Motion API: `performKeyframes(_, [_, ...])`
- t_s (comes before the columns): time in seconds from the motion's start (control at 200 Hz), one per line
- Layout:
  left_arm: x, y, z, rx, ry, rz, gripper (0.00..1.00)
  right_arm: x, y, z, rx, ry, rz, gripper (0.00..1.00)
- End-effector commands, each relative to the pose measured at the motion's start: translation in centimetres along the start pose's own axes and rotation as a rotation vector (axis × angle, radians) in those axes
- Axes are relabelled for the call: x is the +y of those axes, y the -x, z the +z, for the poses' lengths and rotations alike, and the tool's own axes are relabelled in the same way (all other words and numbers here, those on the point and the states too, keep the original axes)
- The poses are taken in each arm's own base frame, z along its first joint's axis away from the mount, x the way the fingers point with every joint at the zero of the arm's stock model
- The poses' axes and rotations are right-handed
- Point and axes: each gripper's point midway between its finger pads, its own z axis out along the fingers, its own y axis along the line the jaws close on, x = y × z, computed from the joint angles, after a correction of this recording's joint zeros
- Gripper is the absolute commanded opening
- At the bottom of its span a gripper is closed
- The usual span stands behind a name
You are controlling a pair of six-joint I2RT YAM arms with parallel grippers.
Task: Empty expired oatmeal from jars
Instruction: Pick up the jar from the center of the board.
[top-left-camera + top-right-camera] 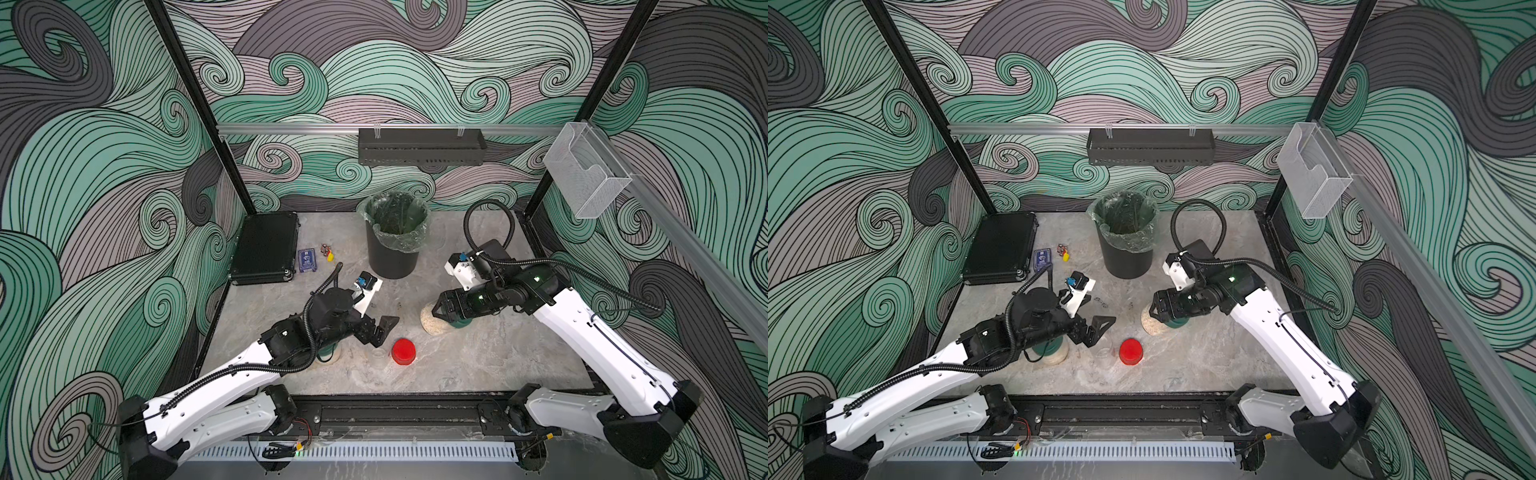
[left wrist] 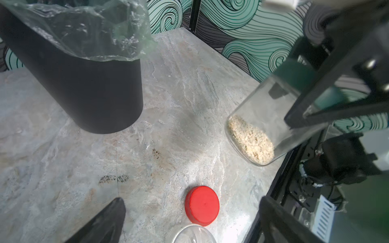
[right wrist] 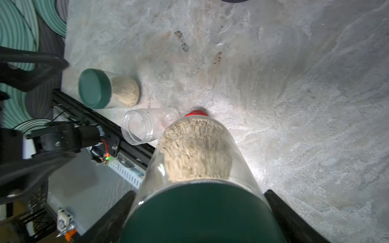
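Landmark: black bin (image 1: 392,257) with a clear liner, at the back of the surface (image 1: 478,365).
Right gripper (image 1: 442,312): fingers (image 3: 284,212) clamped on either side of the held jar (image 2: 259,117) at its dark green lid (image 3: 202,216) end.
Held jar: in front of the bin, toward the right-arm side — tilted, lid on, base pointing away from the right arm. Cannot tell whether the base touches the surface.
Oatmeal (image 3: 195,151): pale tan mass gathered at the base end of the held jar.
Left gripper (image 1: 384,329): fingers spread wide, pinching nothing, above the surface in front of the bin, toward the left-arm side.
Second jar (image 3: 117,90): green lid on, oatmeal inside. It sits in front of the bin, further to the left-arm side, partly hidden under the left arm in both top views.
Small jar (image 3: 141,128): clear, lid off, looks empty — in front of the bin, between the second jar and the red lid (image 1: 403,351).
Red lid: flat on the surface just beside the small jar, straight in front of the bin.
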Motion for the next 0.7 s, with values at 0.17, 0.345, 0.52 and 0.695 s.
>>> performKeyframes(0.17, [-3.0, 2.5, 0.0, -0.184, -0.07, 0.24, 0.99, 4.9, 2.4, -2.8, -0.049, 0.211, -0.067, 0.58])
performKeyframes(0.345, [-3.4, 2.3, -0.4, -0.229, -0.087, 0.256, 0.99, 6.3, 3.3, -3.4, -0.058, 0.26, -0.092, 0.58])
performKeyframes(0.52, [-3.4, 1.5, -0.5, -0.247, -0.079, 0.289, 0.99, 7.4, 4.1, -3.6, -0.065, 0.305, -0.111, 0.57])
performKeyframes(0.695, [-4.0, 1.9, -0.6, -0.223, -0.086, 0.368, 0.99, 9.1, 4.5, -3.1, -0.065, 0.366, -0.131, 0.56])
